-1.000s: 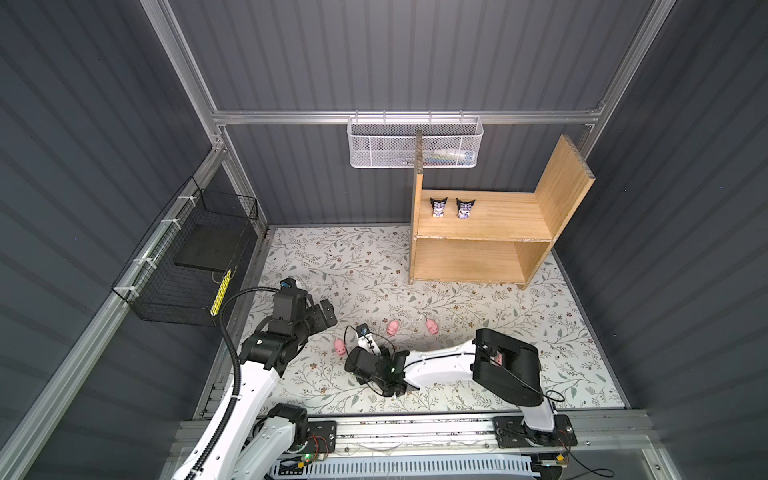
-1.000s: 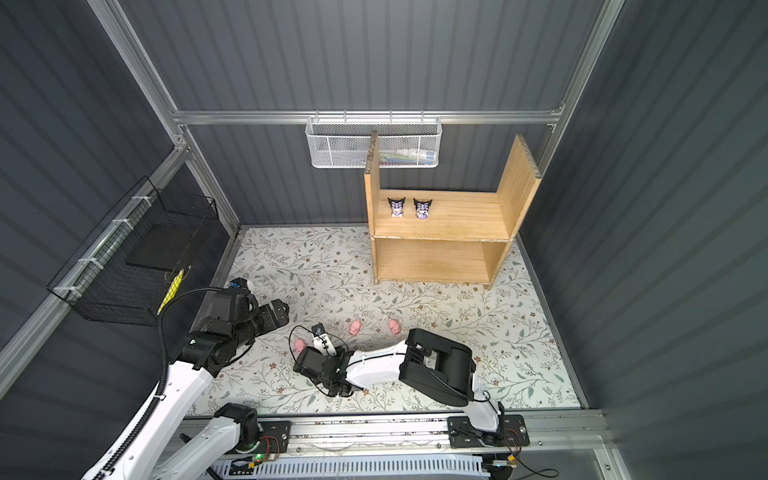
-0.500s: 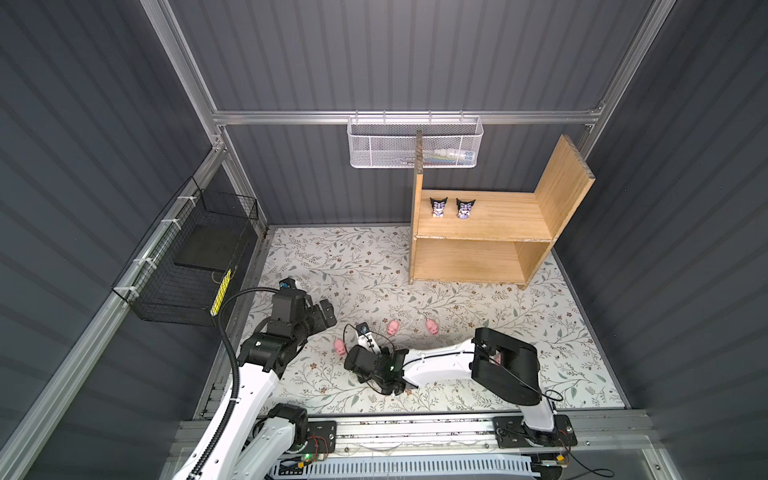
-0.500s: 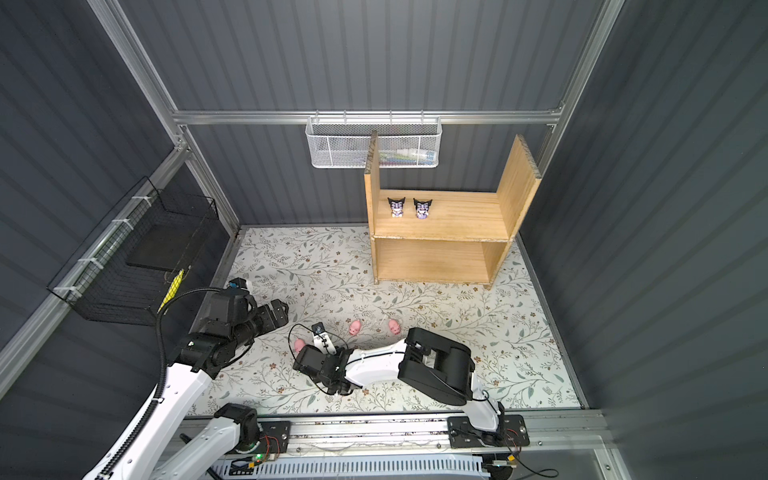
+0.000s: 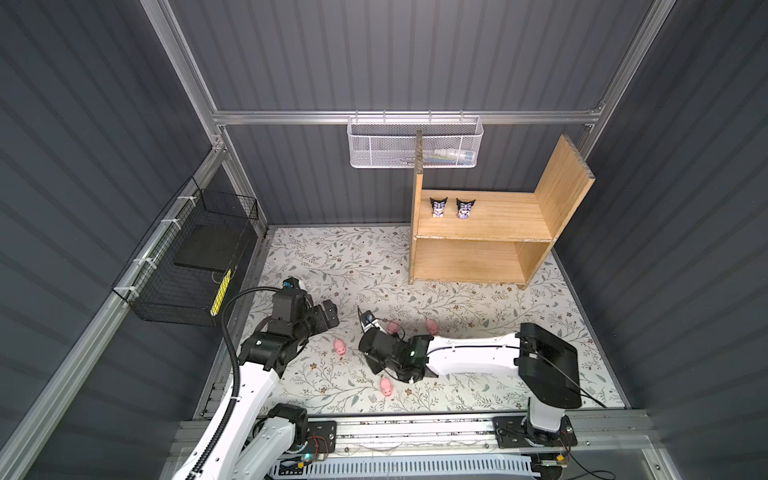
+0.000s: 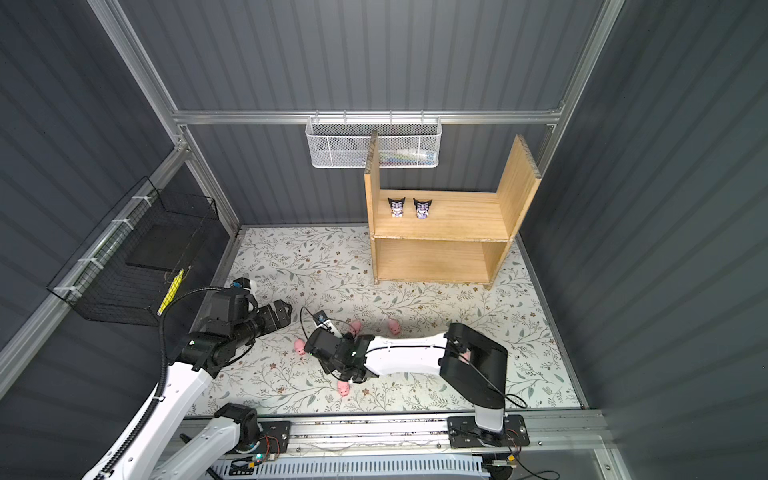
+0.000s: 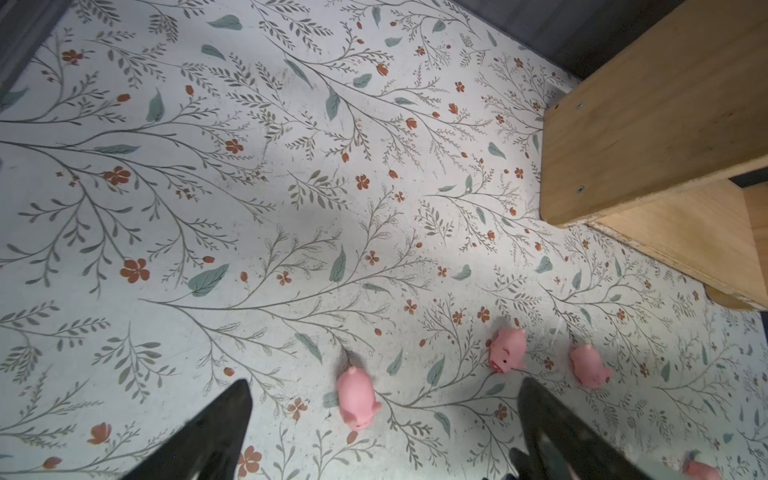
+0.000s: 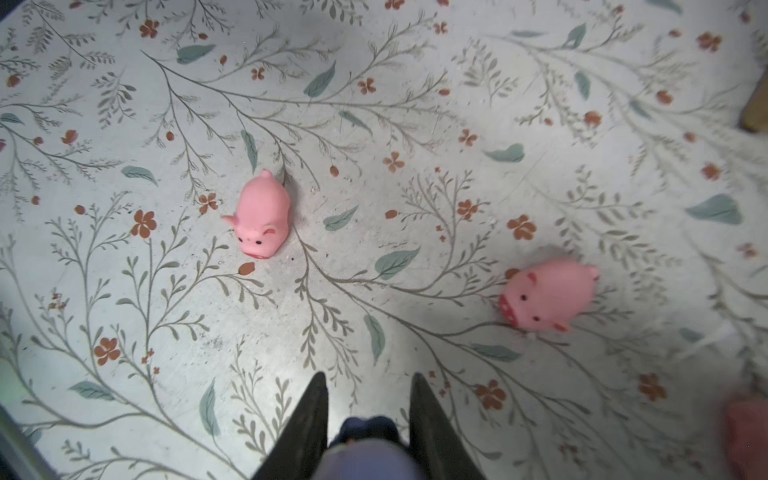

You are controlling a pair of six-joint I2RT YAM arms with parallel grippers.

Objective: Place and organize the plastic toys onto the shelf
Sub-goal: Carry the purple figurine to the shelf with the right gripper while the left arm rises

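so the right end effector [image 8: 368, 377] is down low over the front part of the counter [image 5: 478, 316], a bit left of the middle, with its fingers pressed in on a hooded figurine [image 8: 365, 442]; in the right wrist view all you get of it is a dark and lavender blob wedged between them; the left end effector [image 7: 385, 381] hangs near the counter's left edge, spread wide and holding nothing; a pink pig [image 7: 357, 399] sits on the floral surface under that gap, untouched; a second pig [image 7: 507, 352] and a third pig [image 7: 588, 366] sit near each other further in toward the counter's middle; a fourth pig [image 5: 386, 386] is close to the front edge, just beside the right arm's wrist; the shelf [image 5: 507, 216] stands in the back right corner of the counter; on its upper level, at the left end, a black-hooded figurine [image 5: 439, 207] and its twin figurine [image 5: 465, 208] stand upright side by side, apart from each other
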